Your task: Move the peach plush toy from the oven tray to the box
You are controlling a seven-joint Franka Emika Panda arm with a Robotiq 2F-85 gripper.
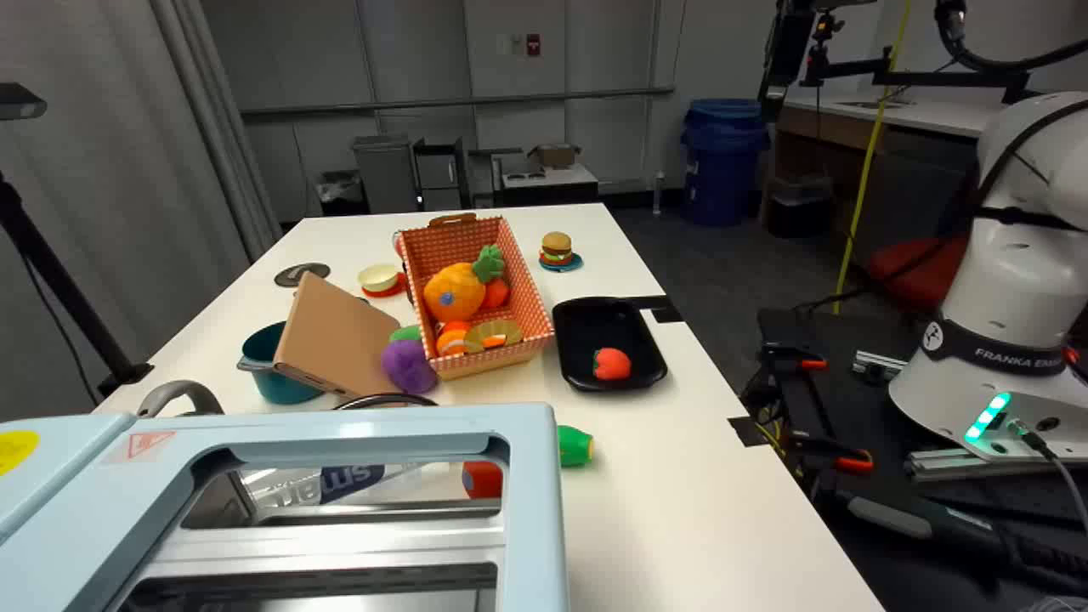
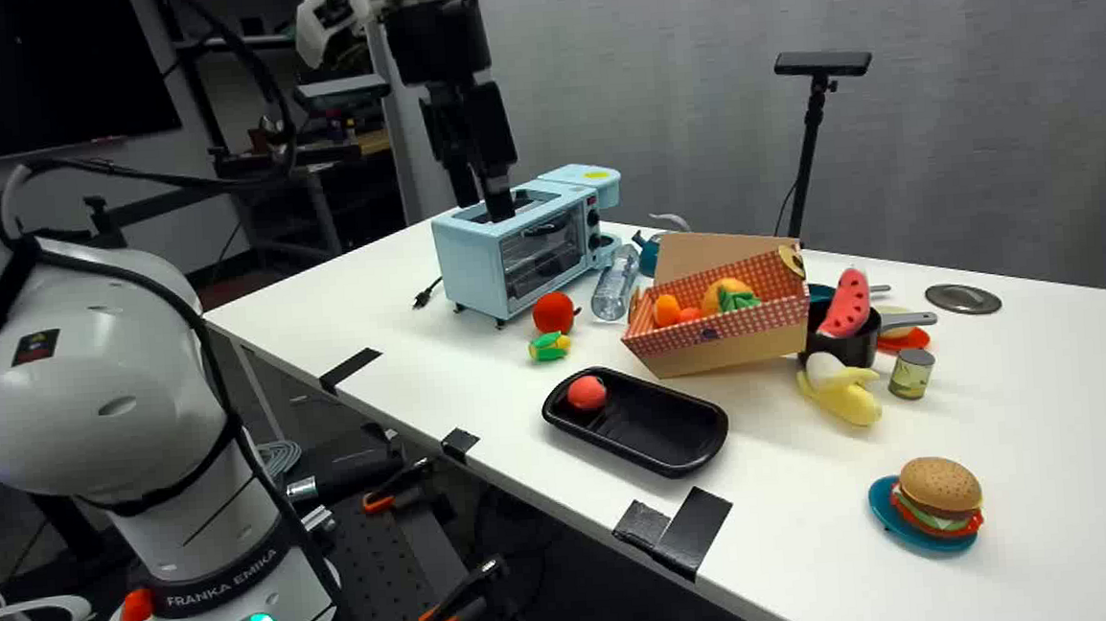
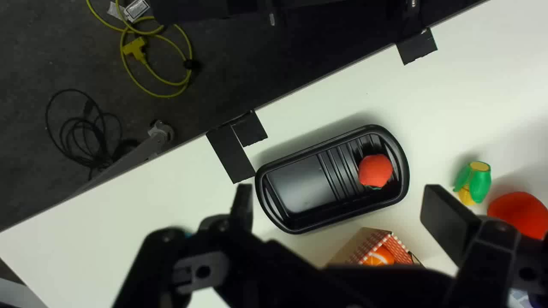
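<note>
Claw (image 3: 340,211) is seen with its fingers spread wide, pointed down, held well above the table (image 2: 1048,395). Peach plush toy (image 3: 375,171) is lying inside the oven tray (image 3: 299,186), at the end nearer the corn toy (image 2: 549,347); shown there in both exterior views too. Box (image 2: 719,353) is placed just beside the tray, lined in red-and-white check; an orange-yellow toy (image 1: 456,291) with green leaves is held in it, plus smaller red and orange toys (image 1: 496,294). Purple plush (image 1: 409,365) is set close by the box; whether they are touching can't be told. Red round toy (image 2: 554,312) and corn toy are found between tray and light-blue toaster oven (image 2: 469,268). Watermelon toy (image 2: 846,304) is propped in or against a black pot (image 2: 853,352), banana toy (image 2: 845,398) laid just beside. Burger toy (image 2: 939,493) is set on a blue plate (image 2: 898,529), well apart from the box.
</note>
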